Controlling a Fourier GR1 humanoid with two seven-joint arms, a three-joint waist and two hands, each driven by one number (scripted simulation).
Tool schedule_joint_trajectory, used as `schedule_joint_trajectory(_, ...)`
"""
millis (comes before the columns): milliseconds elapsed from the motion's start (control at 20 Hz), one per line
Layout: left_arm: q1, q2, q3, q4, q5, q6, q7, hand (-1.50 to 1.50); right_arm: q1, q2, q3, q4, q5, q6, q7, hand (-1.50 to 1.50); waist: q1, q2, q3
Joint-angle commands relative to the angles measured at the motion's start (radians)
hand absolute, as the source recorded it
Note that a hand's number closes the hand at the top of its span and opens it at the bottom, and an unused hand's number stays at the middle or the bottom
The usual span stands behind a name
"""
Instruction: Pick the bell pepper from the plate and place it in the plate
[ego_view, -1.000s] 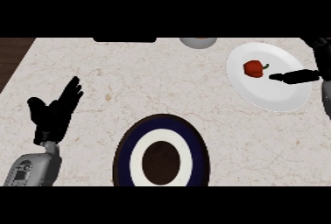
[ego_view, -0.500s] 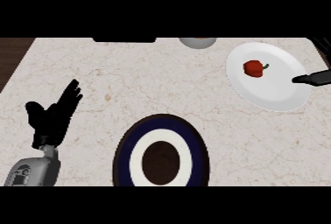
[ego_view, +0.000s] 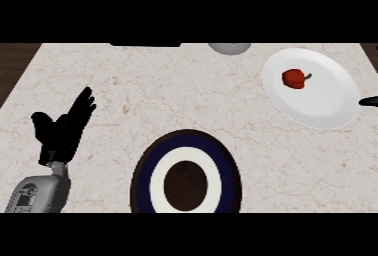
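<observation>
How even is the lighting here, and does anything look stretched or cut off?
Head view: flat, even light, no glare, hardly any shadow under the bell pepper. The white plate and dark-rimmed plate look taller than wide. The right hand is cropped at the right edge; the left hand shows whole.

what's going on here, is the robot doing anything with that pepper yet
Its right hand is drawing away from it. The small red bell pepper lies on the white round plate at the counter's far right. Only a black tip of the robot's right hand shows at the view's right edge, just beside that plate, holding nothing that can be seen. The left hand rests open, fingers up, at the left side. The dark blue and white plate with a brown centre sits near the front, with nothing on it.
</observation>
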Motion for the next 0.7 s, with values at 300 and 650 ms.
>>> schedule_joint_trajectory(300,-0.039,-0.004,0.011,-0.008,0.014,-0.008,0.022,0.0,0.038,-0.078,0.006,0.05,-0.005,0.043,-0.11,-1.5,0.01,0.005,0.001)
schedule_joint_trajectory(650,-0.026,-0.023,-0.01,0.023,-0.026,0.014,0.001,0.0,0.045,-0.122,0.036,0.069,0.022,0.03,-0.104,-1.5,0.018,0.009,0.002)
